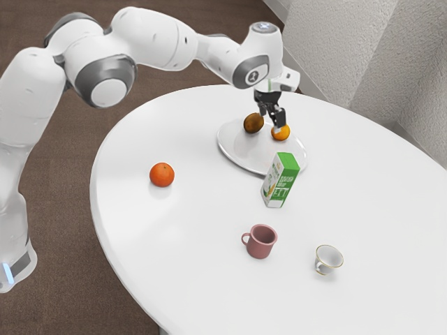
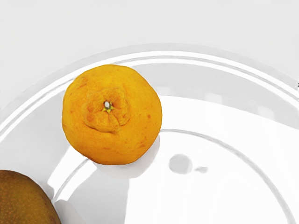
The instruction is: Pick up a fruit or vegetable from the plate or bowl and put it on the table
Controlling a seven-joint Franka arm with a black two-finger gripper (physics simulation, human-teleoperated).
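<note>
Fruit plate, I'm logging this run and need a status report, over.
Gripper open, empty, over the plate. Yellow-orange fruit on plate, not yet picked. Brown fruit beside it, apart; might crowd a finger.

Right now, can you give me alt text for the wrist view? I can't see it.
An orange citrus fruit, its stem end facing the camera, sits near the rim of a glossy pale plate. A brown fruit, perhaps a kiwi, lies a little apart from it, cut off by the picture's edge.
</note>
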